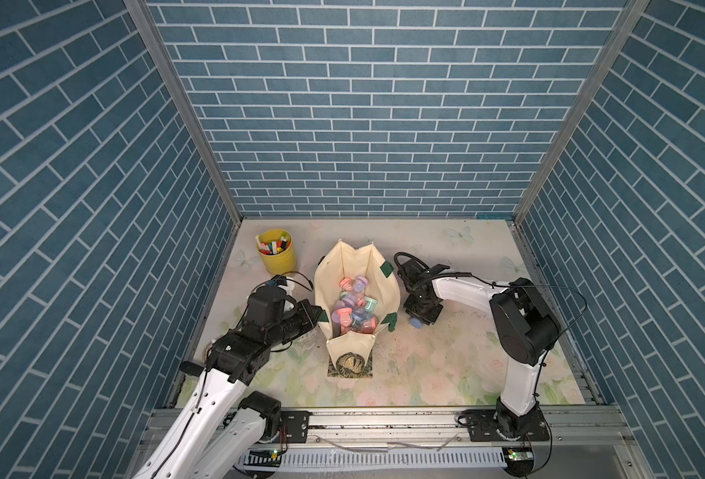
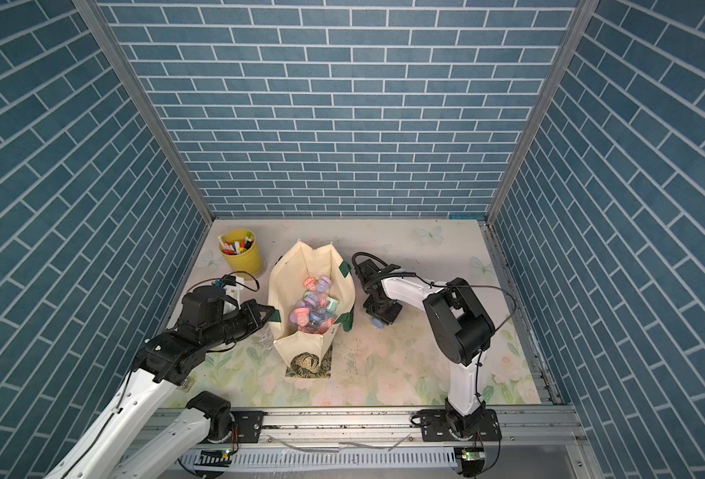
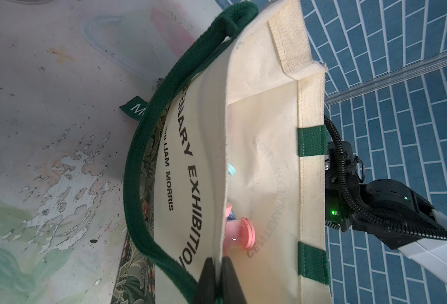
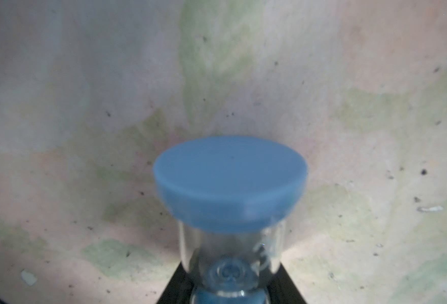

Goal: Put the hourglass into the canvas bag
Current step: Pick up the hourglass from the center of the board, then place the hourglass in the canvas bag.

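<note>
The cream canvas bag [image 1: 385, 286] [image 2: 283, 290] stands open mid-table, showing in both top views, with several pastel hourglasses [image 1: 354, 309] inside. My left gripper [image 3: 218, 265] [image 1: 319, 313] is shut on the bag's left rim, next to a green strap [image 3: 138, 184]. A pink hourglass [image 3: 239, 234] lies just inside that rim. Right of the bag, my right gripper [image 4: 230, 279] [image 1: 419, 317] points down at the mat, shut on the glass body of a blue-capped hourglass [image 4: 230, 179] [image 1: 416, 324] [image 2: 377, 324]. Its lower cap is close over the floral mat, outside the bag.
A yellow pen cup [image 1: 278, 255] [image 2: 243, 256] full of markers stands at the back left. The bag's green-gold patterned end panel [image 1: 350, 367] lies flat toward the front. Blue brick walls close in three sides, and a metal rail [image 1: 384, 419] runs along the front.
</note>
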`<move>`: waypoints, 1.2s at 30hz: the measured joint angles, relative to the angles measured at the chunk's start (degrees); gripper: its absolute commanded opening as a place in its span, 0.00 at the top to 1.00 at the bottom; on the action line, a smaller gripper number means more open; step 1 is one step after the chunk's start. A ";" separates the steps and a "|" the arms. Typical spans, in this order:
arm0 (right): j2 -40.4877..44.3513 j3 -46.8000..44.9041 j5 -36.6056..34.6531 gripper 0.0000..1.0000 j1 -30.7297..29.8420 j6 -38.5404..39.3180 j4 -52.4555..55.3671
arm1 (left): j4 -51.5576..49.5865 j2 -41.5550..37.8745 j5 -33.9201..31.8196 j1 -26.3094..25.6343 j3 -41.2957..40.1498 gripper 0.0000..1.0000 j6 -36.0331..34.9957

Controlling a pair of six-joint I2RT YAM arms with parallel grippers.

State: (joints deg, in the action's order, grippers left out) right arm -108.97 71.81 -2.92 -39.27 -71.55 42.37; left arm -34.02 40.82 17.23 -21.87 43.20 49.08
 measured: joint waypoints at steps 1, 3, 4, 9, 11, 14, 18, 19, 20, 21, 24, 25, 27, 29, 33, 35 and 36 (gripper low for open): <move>0.00 0.00 0.00 0.71 0.00 -0.04 0.00 | 0.00 0.00 0.00 0.00 0.00 1.00 0.00; 0.00 -0.02 -0.04 0.75 0.00 -0.02 -0.02 | 0.00 0.00 -0.02 0.00 0.00 1.00 0.00; 0.02 -0.09 -0.04 0.79 0.00 -0.02 -0.07 | 0.00 0.00 -0.02 0.00 0.00 1.00 0.00; 0.70 -0.83 -0.26 0.95 0.00 0.00 -0.83 | 0.00 0.00 0.00 0.00 0.00 1.00 0.00; 1.75 -2.21 -0.39 1.00 0.00 0.04 -1.88 | 0.00 0.07 0.00 0.00 0.00 1.00 0.00; 4.55 -4.87 -0.76 1.00 0.00 0.79 -2.78 | 0.04 0.37 0.02 0.00 0.00 1.00 -0.02; 10.34 -6.78 -1.68 1.00 0.00 3.08 -2.97 | 0.11 0.96 0.22 0.00 0.00 0.95 0.00; 11.89 -6.93 -2.01 1.00 0.00 3.65 -2.97 | 0.11 1.05 0.26 0.00 0.02 0.91 -0.02; 13.73 -7.08 -2.40 1.00 0.00 4.42 -2.93 | 0.13 1.09 0.28 0.00 0.02 0.89 -0.02; 15.80 -7.19 -2.86 1.00 0.00 5.14 -2.80 | 0.13 1.09 0.28 0.00 0.04 0.87 -0.04; 21.20 -7.21 -4.17 1.00 -0.02 7.52 -2.05 | 0.04 1.09 0.22 0.00 0.07 0.85 -0.09; 22.75 -7.19 -4.66 1.00 -0.07 8.09 -1.66 | 0.02 1.20 0.22 0.00 0.07 0.85 -0.17; 25.81 -7.02 -5.95 1.00 -0.20 9.77 0.07 | -0.09 1.40 0.20 0.04 0.26 0.84 -0.35; 27.87 -6.45 -7.28 1.00 -0.48 11.19 2.23 | -0.39 1.53 0.17 0.11 0.61 0.82 -0.63; 30.97 -3.50 -10.21 1.00 -2.34 13.66 7.15 | -1.53 1.99 -0.02 0.39 1.53 0.78 -1.38; 32.13 -1.68 -11.47 1.00 -3.74 14.95 8.87 | -2.21 2.73 -0.02 0.61 2.34 0.76 -1.79; 32.68 -0.63 -12.11 1.00 -4.63 15.50 9.66 | -2.49 3.21 -0.02 0.70 2.86 0.76 -2.10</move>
State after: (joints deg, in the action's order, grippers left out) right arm -76.29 71.18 -15.03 -43.90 -56.05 52.03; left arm -36.51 44.03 17.21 -21.17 46.06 46.98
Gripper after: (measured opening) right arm 0.388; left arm 0.239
